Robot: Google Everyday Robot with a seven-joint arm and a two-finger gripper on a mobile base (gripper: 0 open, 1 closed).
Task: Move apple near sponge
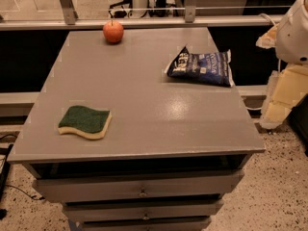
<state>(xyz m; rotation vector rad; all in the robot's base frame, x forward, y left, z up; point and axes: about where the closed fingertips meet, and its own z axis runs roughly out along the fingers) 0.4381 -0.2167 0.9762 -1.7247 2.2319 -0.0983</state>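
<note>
A small red-orange apple (113, 32) with a short dark stem sits at the far edge of the grey table top (144, 90), left of centre. A flat sponge (85, 121), dark green on top over pale yellow foam, lies near the front left of the table. The apple and the sponge are far apart. My arm, white and pale yellow, hangs off the table's right side, and my gripper (277, 110) is at its lower end, beyond the right edge, away from both things and holding nothing that I can see.
A dark blue crinkly snack bag (202, 67) lies at the right rear of the table. Drawers (142, 191) stand below the front edge. A rail (144, 23) and glass wall run behind the table. The floor is speckled.
</note>
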